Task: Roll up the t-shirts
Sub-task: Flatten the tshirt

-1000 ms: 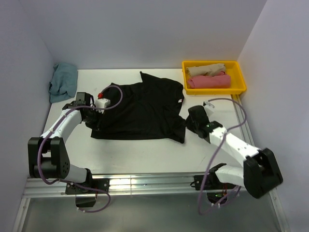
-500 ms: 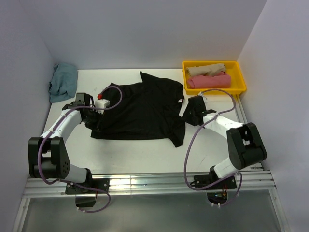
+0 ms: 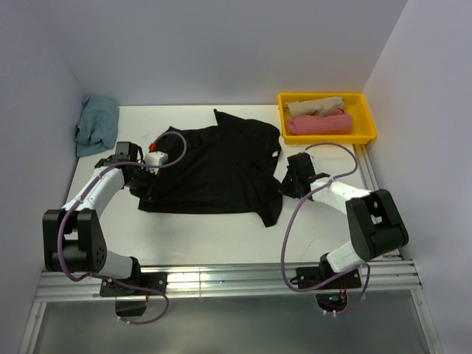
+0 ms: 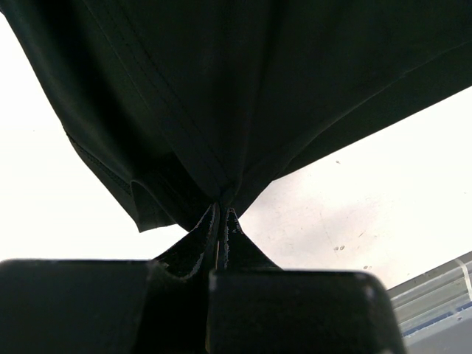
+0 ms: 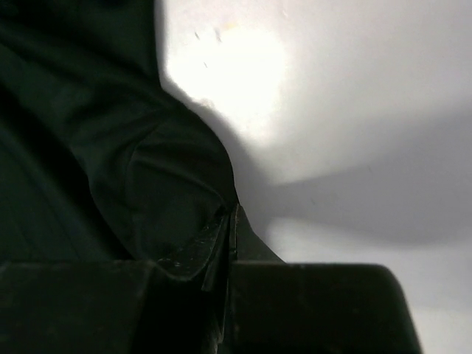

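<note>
t-shirts point(image 3: 214, 169) point(image 3: 96, 124) point(image 3: 321, 124) point(image 3: 313, 105): 4 | yellow tray point(image 3: 369, 127): 1 | robot hands point(image 4: 221, 210) point(image 5: 229, 214): 2

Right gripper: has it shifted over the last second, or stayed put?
Yes, slightly. The right gripper has come down a little, toward the tabletop, and is now shut on the right edge of the black t-shirt.

Robotics lab work cell
Plain pale walls point(image 3: 221, 51) box in a flat white tabletop point(image 3: 221, 236); a ribbed aluminium rail point(image 3: 221, 282) at its near edge carries the cabled white-and-black left arm point(image 3: 92, 193) and right arm point(image 3: 343, 193).
</note>
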Controlling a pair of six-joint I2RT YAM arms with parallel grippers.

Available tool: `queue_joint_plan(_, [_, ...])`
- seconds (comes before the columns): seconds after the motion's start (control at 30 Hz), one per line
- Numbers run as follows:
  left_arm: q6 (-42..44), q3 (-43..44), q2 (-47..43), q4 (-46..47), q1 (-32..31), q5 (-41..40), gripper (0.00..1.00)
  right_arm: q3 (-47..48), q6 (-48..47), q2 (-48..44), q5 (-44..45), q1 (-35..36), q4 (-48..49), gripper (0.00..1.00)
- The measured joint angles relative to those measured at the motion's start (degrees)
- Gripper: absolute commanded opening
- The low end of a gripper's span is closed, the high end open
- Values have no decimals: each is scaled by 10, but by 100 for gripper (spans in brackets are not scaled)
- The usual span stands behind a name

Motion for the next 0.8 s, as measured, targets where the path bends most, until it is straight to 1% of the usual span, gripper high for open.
queue_joint_plan(0.3, [0, 8, 0, -8, 0, -1, 0, -89, 28, -174, -1, -1, -46, 0])
queue_joint_plan(0.43, [1, 12, 0, -13, 2, -3, 0, -151, 58, -286, -6, -1, -81, 0])
queue_joint_plan(0.53, [2, 14, 1, -17, 3, -3, 0, -195, 85, -381, -14, -1, -125, 0])
queue_joint_plan(0.6, [2, 20, 3, -20, 3, -3, 0, -213, 103, -444, -17, 2, -163, 4])
queue_joint_plan(0.63, [2, 24, 5, -21, 3, -3, 0, -217, 110, -473, -18, 3, -181, 6])
queue_joint_plan(0.67, [2, 27, 6, -22, 3, -3, 0, -220, 115, -491, -18, 5, -194, 17])
queue_joint_plan(0.73, [2, 33, 8, -24, 3, -3, 0, -221, 126, -528, -17, 11, -224, 34])
queue_joint_plan(0.77, [3, 36, 9, -24, 3, -3, 0, -221, 130, -544, -16, 13, -237, 52])
queue_joint_plan(0.8, [4, 37, 9, -24, 3, -3, 0, -221, 134, -555, -13, 19, -247, 59])
